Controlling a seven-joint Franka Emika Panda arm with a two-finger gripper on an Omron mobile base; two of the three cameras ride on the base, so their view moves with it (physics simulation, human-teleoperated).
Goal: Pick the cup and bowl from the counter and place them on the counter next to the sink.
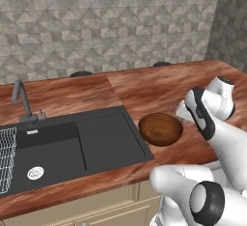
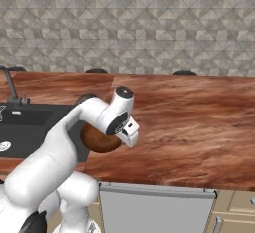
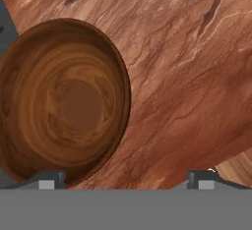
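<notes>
1. Brown, wood-look bowl (image 1: pixel 160 129) sits upright on the reddish tabletop (image 1: pixel 159 87), just beside the right edge of the black sink (image 1: pixel 72 145) with its flat drainboard; from the right base view the bowl (image 2: pixel 99 140) is largely hidden behind the arm's wrist.
2. That spot looks like the target area, so the bowl's part of the job appears done. I see no green cup.
3. Risk one: the pincer (image 3: pixel 127 177) hovers low over the bowl's near rim. In the hand view the bowl (image 3: pixel 64 101) lies beside one dark fingertip (image 3: pixel 47 180), so a sideways pull-away instead of a straight lift could clip the rim and shove or tip the bowl.
4. Risk two: the bowl is close to the sink's lip, so a nudge to that side could send it sliding onto the drainboard, off the tabletop.
5. Risk three: the bowl also sits fairly near the tabletop's front edge, so a knock from the elbow as the arm swings off could push it that way.
6. The pincer's two tips stand wide apart in the hand view, with bare wood grain between them; it grips nothing, and I cannot tell whether the one tip touches the rim.
</notes>
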